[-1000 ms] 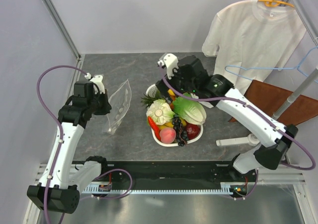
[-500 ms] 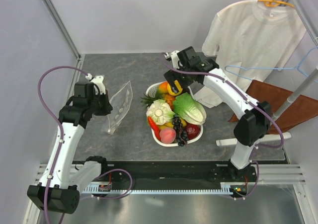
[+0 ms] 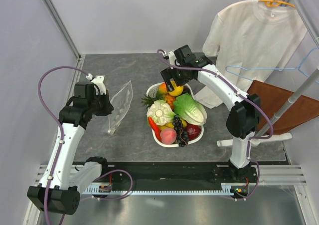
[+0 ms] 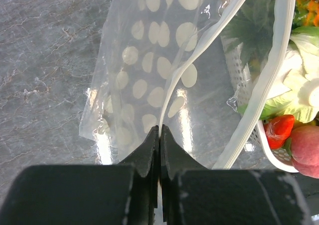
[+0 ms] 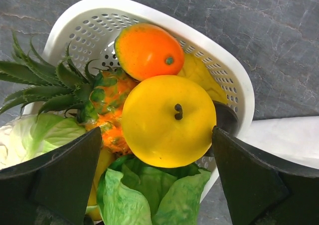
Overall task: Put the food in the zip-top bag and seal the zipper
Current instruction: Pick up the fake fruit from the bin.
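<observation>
The left gripper (image 4: 159, 134) was clamped shut on the whitish zipper (image 4: 267, 71) of the clear dotted zip-top bag (image 4: 144, 70), held up on edge just beside the white basket (image 4: 269, 153). The right gripper (image 5: 157, 135) was spread wide, its fingers on either side of the yellow round fruit (image 5: 167, 120), which lay in that basket among the lettuce (image 5: 144, 195).

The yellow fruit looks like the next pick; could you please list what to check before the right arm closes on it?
1. The right end effector is open: ok.
2. The yellow fruit sits between its fingers: ok.
3. The fingers are clear of the basket rim: cannot tell.
4. The left end effector is shut on the zip-top bag edge: ok.
5. The bag mouth is open, with the zipper strips apart: ok.
</observation>
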You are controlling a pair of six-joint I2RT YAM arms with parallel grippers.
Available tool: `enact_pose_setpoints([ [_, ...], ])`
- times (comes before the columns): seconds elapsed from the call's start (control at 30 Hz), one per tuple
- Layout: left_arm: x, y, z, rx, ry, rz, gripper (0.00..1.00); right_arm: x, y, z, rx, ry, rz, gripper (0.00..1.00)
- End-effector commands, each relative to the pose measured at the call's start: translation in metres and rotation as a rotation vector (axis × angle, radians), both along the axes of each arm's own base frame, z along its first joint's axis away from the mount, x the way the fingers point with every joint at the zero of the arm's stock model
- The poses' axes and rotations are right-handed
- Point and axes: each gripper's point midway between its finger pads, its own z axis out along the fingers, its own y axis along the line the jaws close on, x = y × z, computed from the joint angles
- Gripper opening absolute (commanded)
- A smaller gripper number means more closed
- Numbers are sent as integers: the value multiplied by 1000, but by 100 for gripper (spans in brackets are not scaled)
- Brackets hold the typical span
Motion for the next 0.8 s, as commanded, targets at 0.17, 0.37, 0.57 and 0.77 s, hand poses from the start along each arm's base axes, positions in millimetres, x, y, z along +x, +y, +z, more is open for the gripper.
enact_pose_setpoints([
  [0.17, 4, -4, 7, -24, -39, -13, 2, 2, -3, -27, -38, 39, -15, 98],
  [0.37, 4, -4, 6, -25, -36, -14, 2, 5, -4, -25, -39, 26, -24, 97],
  [0.57, 3, -4, 5, -25, -36, -14, 2, 0, -15, -9, -55, -16, -37, 73],
  [0.77, 3, -3, 7, -22, -43, -15, 2, -14, -25, 20, -49, -61, -27, 45],
])
